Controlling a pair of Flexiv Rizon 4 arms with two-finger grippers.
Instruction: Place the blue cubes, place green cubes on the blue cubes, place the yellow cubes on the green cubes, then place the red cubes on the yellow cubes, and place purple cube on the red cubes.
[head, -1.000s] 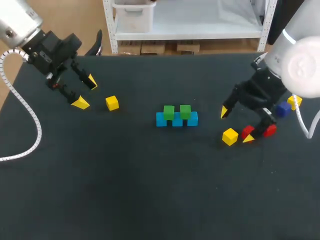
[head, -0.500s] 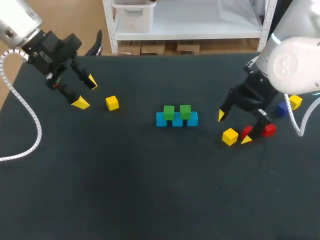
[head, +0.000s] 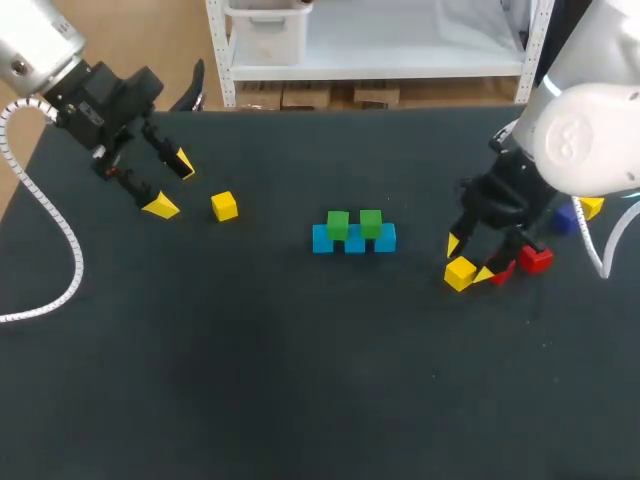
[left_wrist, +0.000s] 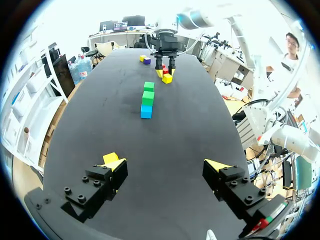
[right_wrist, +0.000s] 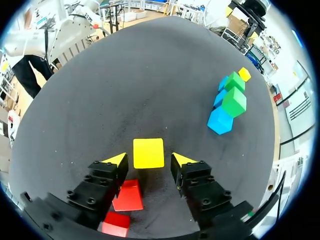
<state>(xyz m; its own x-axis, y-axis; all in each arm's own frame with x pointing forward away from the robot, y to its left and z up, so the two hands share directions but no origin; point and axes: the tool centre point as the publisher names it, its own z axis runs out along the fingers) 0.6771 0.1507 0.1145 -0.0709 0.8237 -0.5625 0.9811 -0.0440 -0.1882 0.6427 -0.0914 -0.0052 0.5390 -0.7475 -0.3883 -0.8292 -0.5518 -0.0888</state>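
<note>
Yellow cube (head: 460, 272) lined up for a grab, third layer up next

Head view: the right gripper (head: 469, 260) hangs half open and closing over it, near the red cubes (head: 535, 259) and well apart from the blue-and-green stack (head: 354, 232). The left gripper (head: 172, 185) sits open and empty by the other yellow cube (head: 225, 206). Left wrist view: nothing between its tips. Right wrist view: the cube sits square between the tips, with a gap on either side. It looks light, rigid and maybe a bit slick, so pinch the flat opposite faces, centred.
</note>
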